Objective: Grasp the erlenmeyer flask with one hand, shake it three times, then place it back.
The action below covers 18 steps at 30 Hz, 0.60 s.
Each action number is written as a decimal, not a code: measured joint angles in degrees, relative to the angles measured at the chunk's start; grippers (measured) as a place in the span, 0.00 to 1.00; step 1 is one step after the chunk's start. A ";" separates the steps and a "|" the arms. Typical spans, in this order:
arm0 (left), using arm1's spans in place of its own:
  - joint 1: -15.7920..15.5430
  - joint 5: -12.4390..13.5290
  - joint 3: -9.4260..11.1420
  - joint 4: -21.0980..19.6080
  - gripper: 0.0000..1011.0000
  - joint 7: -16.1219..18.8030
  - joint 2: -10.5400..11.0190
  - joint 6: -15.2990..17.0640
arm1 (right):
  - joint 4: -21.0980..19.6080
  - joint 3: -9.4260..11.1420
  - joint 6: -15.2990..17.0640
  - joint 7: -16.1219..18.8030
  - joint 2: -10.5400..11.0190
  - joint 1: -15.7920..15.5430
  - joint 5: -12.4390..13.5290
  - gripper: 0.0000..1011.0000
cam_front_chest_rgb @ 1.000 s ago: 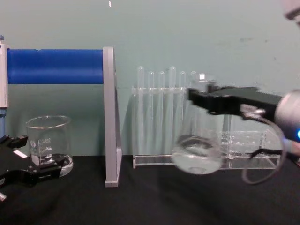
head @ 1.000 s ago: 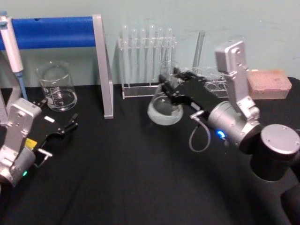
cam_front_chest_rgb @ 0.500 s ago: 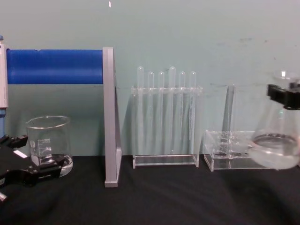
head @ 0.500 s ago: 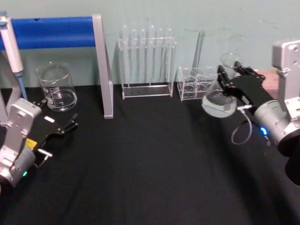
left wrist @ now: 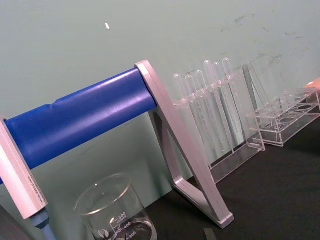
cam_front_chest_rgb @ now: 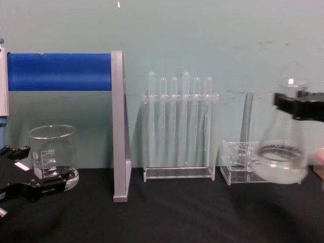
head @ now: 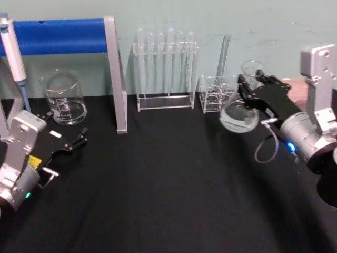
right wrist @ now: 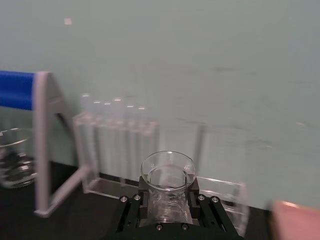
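The erlenmeyer flask [head: 239, 114] is a clear cone with a little liquid in its wide base. It hangs tilted over the black table at the right, in front of the small clear rack. My right gripper [head: 247, 87] is shut on its neck just under the flared rim. The chest view shows the flask [cam_front_chest_rgb: 281, 159] lifted, with the black right gripper [cam_front_chest_rgb: 297, 106] clamped across its neck. In the right wrist view the flask's rim [right wrist: 167, 170] stands between the jaws. My left gripper [head: 80, 138] rests open at the left, near the beaker.
A glass beaker [head: 64, 97] stands at the back left under a blue bar stand [head: 63, 36] with a grey leg [head: 118, 79]. A test tube rack [head: 166, 68] and a small clear rack [head: 215, 94] line the back wall. A pink box [head: 297, 87] sits behind my right arm.
My right gripper swung the flask from in front of the test tube rack far to the right, and it has now come back a little to the left. The left arm has not moved.
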 joint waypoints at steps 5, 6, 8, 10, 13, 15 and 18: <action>0.00 0.00 0.00 0.00 0.99 0.00 0.00 0.00 | 1.86 -3.20 -0.63 4.54 0.12 1.97 0.68 0.44; 0.00 0.00 0.00 0.00 0.99 0.00 0.00 0.00 | 2.13 -3.76 -0.74 5.18 0.17 2.24 0.87 0.44; 0.00 0.00 0.00 0.00 0.99 0.00 0.00 0.00 | 2.83 -5.37 -1.09 7.09 0.38 3.07 1.46 0.44; 0.00 0.00 0.00 0.00 0.99 0.00 0.00 0.00 | 3.24 -6.46 -1.30 8.41 0.47 3.56 1.88 0.44; 0.00 0.00 0.00 0.00 0.99 0.00 0.00 0.00 | 3.94 -8.91 -1.79 11.25 0.72 4.60 2.87 0.44; 0.00 0.00 0.00 0.00 0.99 0.00 0.00 0.00 | 4.14 -10.09 -2.07 12.69 0.88 5.04 3.44 0.44; 0.00 0.00 0.00 0.00 0.99 0.00 0.00 0.00 | 4.24 -11.03 -2.29 13.62 1.02 5.31 3.90 0.44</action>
